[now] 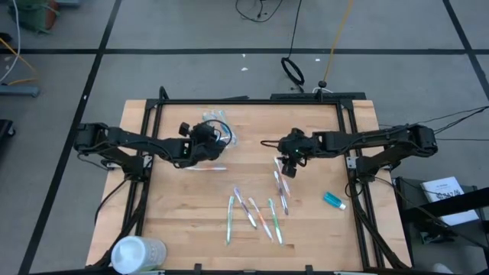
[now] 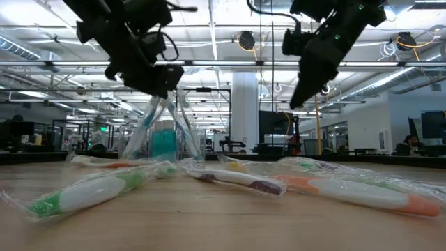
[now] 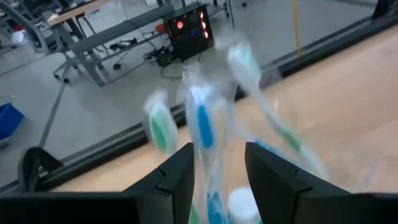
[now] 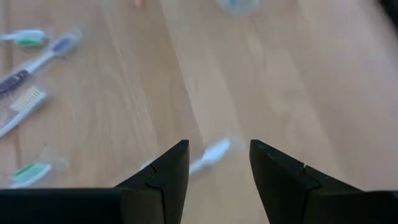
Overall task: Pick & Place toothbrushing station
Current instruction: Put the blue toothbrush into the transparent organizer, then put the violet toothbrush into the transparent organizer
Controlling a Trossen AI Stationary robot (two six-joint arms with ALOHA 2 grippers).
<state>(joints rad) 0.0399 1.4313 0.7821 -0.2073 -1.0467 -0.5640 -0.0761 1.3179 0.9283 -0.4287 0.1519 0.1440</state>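
The clear cup (image 2: pixel 164 143) stands on the table at the middle left and holds several wrapped toothbrushes (image 3: pixel 202 121) that lean out of it, with something teal (image 2: pixel 164 146) among them. My left gripper (image 3: pixel 217 168) is open just above the cup (image 1: pixel 219 131), and the blue-headed brush rises between its fingers. My right gripper (image 1: pixel 289 162) hangs open above the table's middle; below it, clear of its fingers, a single toothbrush (image 4: pixel 211 153) lies flat. More toothbrushes (image 1: pixel 256 212) lie flat toward the near edge. A teal toothpaste tube (image 1: pixel 334 200) lies at the right. My left gripper has its fingers on either side of the blue-headed toothbrush's handle (image 3: pixel 204 158), which stands up out of the cup. The brush runs close by one finger (image 3: pixel 180 171); whether that finger touches it, I cannot tell.
A big white cylindrical container (image 1: pixel 137 253) stands at the near left corner. One toothbrush (image 1: pixel 206 168) lies by itself near my left gripper. The black frame rails (image 1: pixel 252 100) run along the table's far, left and right sides. Bare wood lies between the cup and the right gripper.
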